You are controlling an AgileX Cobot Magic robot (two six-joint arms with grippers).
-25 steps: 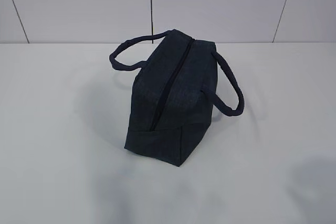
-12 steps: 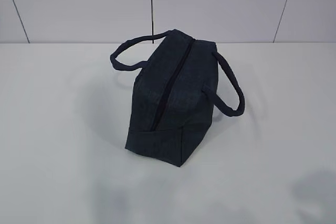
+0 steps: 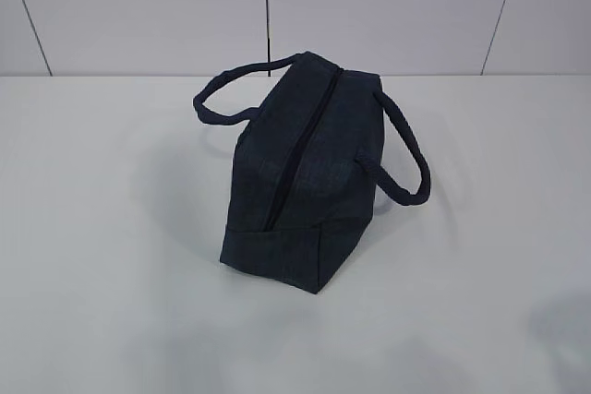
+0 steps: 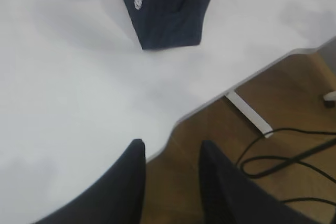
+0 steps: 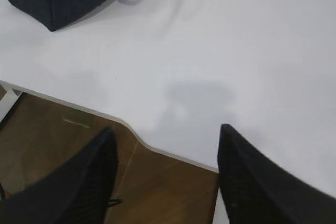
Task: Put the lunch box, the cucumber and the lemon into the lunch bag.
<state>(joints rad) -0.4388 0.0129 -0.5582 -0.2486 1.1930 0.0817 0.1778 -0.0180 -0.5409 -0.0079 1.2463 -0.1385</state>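
On the white surface (image 3: 102, 256) nothing shows but the lunch bag (image 3: 300, 177), standing just above the middle of the exterior frame with its dark zipper line running along the top, apparently zipped shut, and a padded handle drooping to each side. The lunch box, the cucumber and the lemon appear in none of the views, so either they are inside or off camera; I cannot tell which. With the bag shut and both arms far from it, the packing looks finished, though the arms are still moving and this is only a reading of the layout. If anything is still to go in, the zipper would have to be opened first.

In the left wrist frame, the left hand (image 4: 170, 169) sits low at the bottom centre, its two dark fingers a little apart with nothing between them, poised over the surface's near edge and the wooden floor (image 4: 273, 103); the bag lies well away at the top of that frame.

In the right wrist frame, the right hand (image 5: 165, 153) is spread wide and empty at the bottom, also over the surface's edge, with a corner of the bag at the upper left.
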